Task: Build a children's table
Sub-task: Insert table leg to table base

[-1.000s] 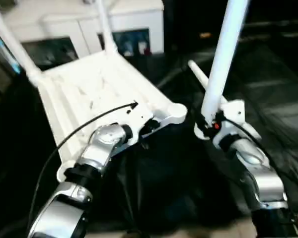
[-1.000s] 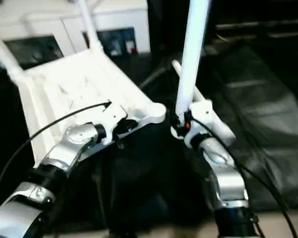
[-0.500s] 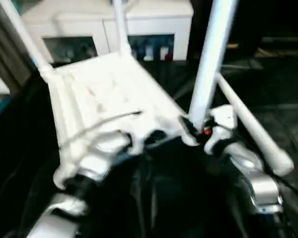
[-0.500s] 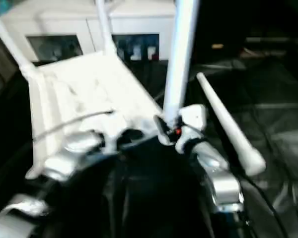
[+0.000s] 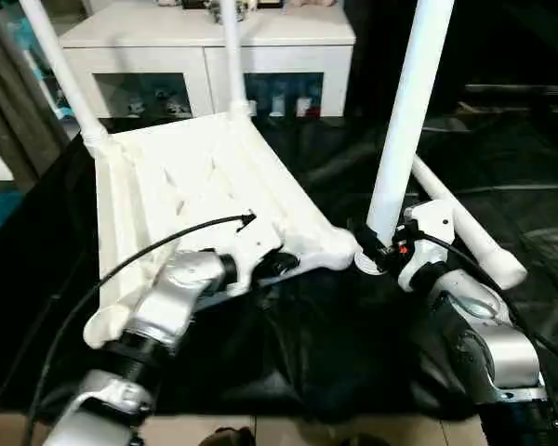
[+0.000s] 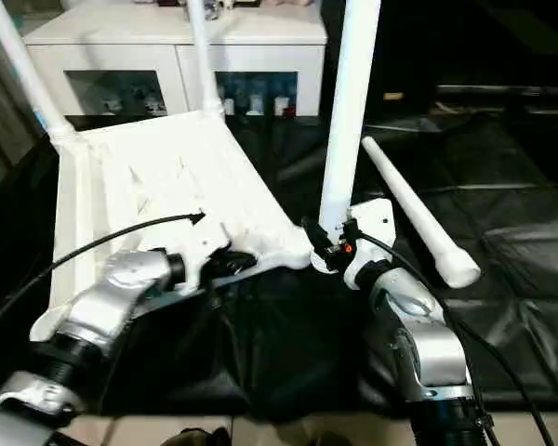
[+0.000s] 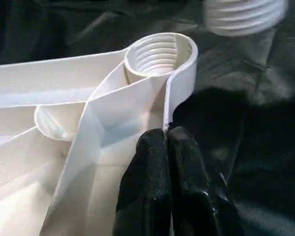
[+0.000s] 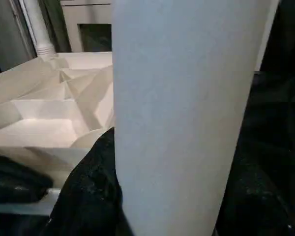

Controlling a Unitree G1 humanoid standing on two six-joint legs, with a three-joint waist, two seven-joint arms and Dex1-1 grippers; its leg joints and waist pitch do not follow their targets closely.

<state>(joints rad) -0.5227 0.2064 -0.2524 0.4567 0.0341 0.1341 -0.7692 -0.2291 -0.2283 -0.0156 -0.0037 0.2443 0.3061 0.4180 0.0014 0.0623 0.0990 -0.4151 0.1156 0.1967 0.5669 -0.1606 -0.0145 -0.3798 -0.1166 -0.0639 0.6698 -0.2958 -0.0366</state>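
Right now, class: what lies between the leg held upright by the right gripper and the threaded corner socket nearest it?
Only dark floor covering: in the left wrist view a bare gap separates the held leg from the corner socket.

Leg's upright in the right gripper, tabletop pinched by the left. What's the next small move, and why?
Probably shift the held leg sideways until its threaded end sits over the open corner socket, then lower it. The end hangs just beside that socket, and the left gripper, shut on the tabletop rim, steadies it.
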